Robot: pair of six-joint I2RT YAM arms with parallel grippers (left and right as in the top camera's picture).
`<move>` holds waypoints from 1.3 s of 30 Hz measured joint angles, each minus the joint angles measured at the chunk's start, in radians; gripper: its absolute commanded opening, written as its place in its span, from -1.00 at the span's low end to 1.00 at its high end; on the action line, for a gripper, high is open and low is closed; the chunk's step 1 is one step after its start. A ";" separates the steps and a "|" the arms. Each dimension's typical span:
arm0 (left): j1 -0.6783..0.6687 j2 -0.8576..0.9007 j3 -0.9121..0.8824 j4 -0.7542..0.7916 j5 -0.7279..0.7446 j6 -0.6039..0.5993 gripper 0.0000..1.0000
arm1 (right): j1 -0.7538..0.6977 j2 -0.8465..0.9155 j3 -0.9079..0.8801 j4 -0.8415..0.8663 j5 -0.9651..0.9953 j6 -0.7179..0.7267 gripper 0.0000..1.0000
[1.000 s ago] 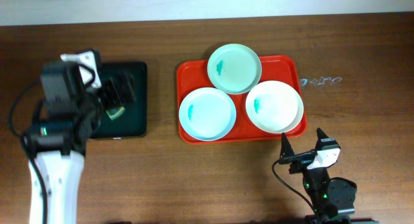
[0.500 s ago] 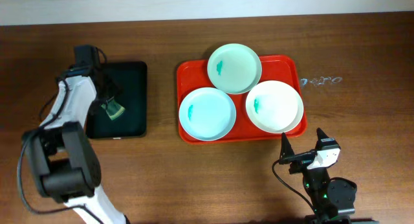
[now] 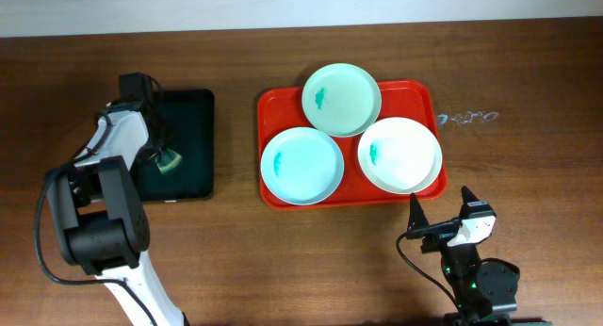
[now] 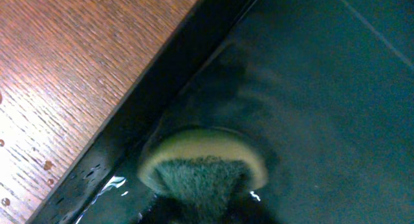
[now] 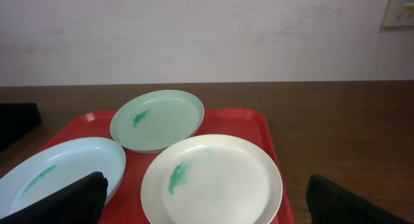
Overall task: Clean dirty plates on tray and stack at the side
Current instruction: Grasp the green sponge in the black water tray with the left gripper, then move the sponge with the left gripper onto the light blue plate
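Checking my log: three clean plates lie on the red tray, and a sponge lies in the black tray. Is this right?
Not clean: the overhead view shows a teal smear on the back plate, the left plate and the right plate. They do lie on the red tray, and the sponge is in the black tray.
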 measured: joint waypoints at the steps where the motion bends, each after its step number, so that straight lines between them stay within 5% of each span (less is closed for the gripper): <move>1: 0.000 0.000 0.000 0.000 0.000 0.000 0.64 | 0.000 0.000 0.000 0.000 0.000 0.000 0.97; 2: 0.000 0.000 0.000 -0.002 0.000 0.004 0.98 | 0.000 0.000 0.000 0.000 0.000 0.000 0.97; 6: 0.006 -0.001 0.017 -0.106 0.042 0.023 0.96 | 0.000 0.000 0.000 0.000 0.000 0.000 0.98; 8: 0.004 -0.001 0.023 -0.152 0.089 0.031 0.43 | 0.000 0.000 0.000 0.000 0.000 -0.001 0.97; 10: 0.007 -0.002 0.024 -0.179 0.117 0.047 -0.74 | 0.000 0.000 0.000 0.000 0.000 0.000 0.97; 11: 0.008 -0.003 0.024 -0.186 0.127 0.049 -1.00 | 0.000 0.000 0.000 0.000 0.000 0.000 0.97; 13: 0.008 -0.003 0.024 -0.187 0.139 0.051 -1.00 | 0.000 0.000 0.000 0.000 0.000 0.000 0.97; 15: 0.008 -0.004 0.024 -0.177 0.142 0.052 0.98 | 0.000 0.000 0.000 0.000 0.000 0.000 0.97; 16: 0.008 -0.004 0.024 -0.163 0.144 0.053 0.98 | 0.000 0.000 0.000 0.000 0.000 0.000 0.97; 20: -0.006 -0.003 0.023 -0.068 0.119 0.052 0.96 | 0.000 0.000 0.000 0.000 0.000 0.000 0.97; 21: -0.006 -0.002 0.022 -0.060 0.102 0.053 0.78 | 0.000 0.000 0.000 0.000 0.000 0.000 0.97; 23: -0.005 -0.001 0.018 -0.048 0.075 0.054 0.07 | 0.000 0.000 0.000 0.000 0.000 0.000 0.97; 25: -0.002 0.001 0.016 -0.037 0.061 0.054 -0.99 | 0.000 0.000 0.000 0.000 0.000 0.000 0.97; 29: 0.000 0.003 0.020 -0.066 0.052 0.053 -1.00 | 0.000 0.000 0.000 0.000 0.000 0.000 0.97; 34: 0.000 -0.036 0.135 -0.304 0.069 0.053 -1.00 | 0.000 0.000 0.000 0.000 0.000 0.000 0.96; 39: -0.005 -0.358 0.266 -0.333 0.159 0.053 -1.00 | 0.000 0.000 0.000 0.000 0.000 0.000 0.97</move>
